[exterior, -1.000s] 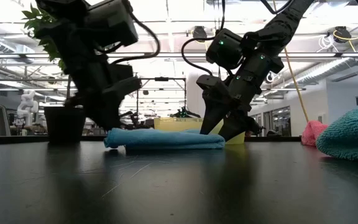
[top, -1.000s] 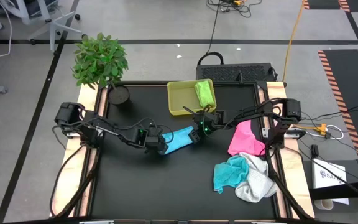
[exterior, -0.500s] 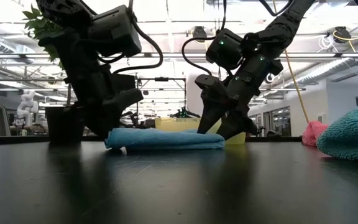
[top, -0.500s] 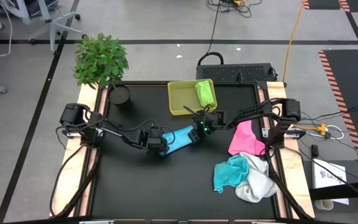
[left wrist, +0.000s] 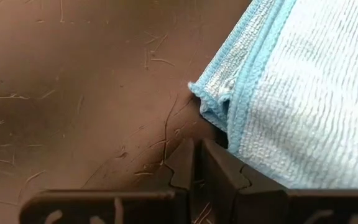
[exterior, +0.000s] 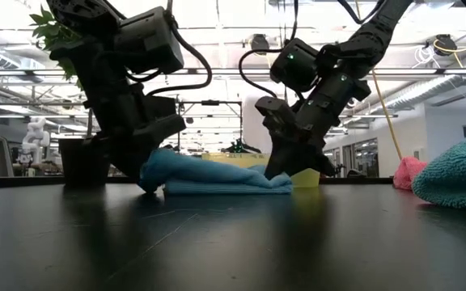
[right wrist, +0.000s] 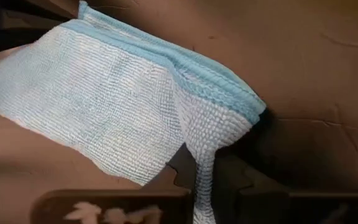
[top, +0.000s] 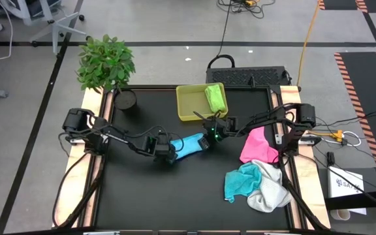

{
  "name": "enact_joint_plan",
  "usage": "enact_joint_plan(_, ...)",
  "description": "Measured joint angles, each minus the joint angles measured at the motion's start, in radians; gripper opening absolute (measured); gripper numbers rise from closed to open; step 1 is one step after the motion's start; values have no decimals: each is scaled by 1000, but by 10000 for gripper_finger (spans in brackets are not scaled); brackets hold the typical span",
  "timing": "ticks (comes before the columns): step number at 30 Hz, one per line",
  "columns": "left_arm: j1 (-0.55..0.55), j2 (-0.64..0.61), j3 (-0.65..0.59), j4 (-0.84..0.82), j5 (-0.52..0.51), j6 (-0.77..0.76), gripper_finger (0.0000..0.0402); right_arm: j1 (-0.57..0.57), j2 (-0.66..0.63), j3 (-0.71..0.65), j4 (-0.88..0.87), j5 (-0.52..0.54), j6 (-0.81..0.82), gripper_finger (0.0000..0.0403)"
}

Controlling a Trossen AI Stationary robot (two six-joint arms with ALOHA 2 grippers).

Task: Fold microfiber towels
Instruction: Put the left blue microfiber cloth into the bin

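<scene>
Lying dark and flat beneath everything, the surface (top: pixel 142 196) is carrying two black arms that are reaching in from its left and right edges toward the middle. A potted plant (top: pixel 106 64) is standing at the far left corner, and a yellow-green tray (top: pixel 191 104) is sitting at the far edge with the lime green towel (top: pixel 215 96) inside it. Near the right edge the white towel (top: pixel 269 193), the teal towel (top: pixel 243 179) and the pink towel (top: pixel 258 145) are lying in a loose group, teal overlapping white. At the centre the light blue towel (top: pixel 189 144) is lying folded. The left tool (top: pixel 167 155) is sitting at the blue towel's left end, its fingers pressed together just beside the cloth, holding none of it. The right tool (top: pixel 209 140) is pinching the opposite end, cloth bunching between its fingers (right wrist: pixel 241 180).
</scene>
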Motion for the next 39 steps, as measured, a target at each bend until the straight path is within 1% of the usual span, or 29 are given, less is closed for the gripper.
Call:
enact_joint_plan(4,0,-10,0,-28,16,0,35,6,-34,-1,-11,-48,-4,8)
enact_joint_plan(8,-3,-20,0,-57,44,8,35,6,-133,-1,-57,-67,-8,5)
enact_joint_plan(11,-4,-26,0,-74,68,25,35,3,-241,-2,-82,-74,-17,4)
enact_joint_plan(16,-8,-27,0,-79,73,31,35,-32,-452,-2,-106,-71,-38,3)
enact_joint_plan(21,-8,-27,-1,-78,74,31,35,-98,-653,-1,-107,-21,-93,3)
enact_joint_plan(26,-8,-27,-2,-59,67,30,35,-182,-788,-1,-64,10,-132,3)
enact_joint_plan(29,-8,-27,-2,-48,65,23,35,-219,-824,0,-54,7,-148,3)
enact_joint_plan(32,-8,-27,-2,-45,63,18,35,-248,-825,0,-27,6,-150,3)
enact_joint_plan(37,-8,-26,-3,-33,59,1,35,-284,-769,0,109,12,-182,3)
enact_joint_plan(39,-9,-26,-3,-29,49,-11,35,-292,-731,0,186,42,-214,3)
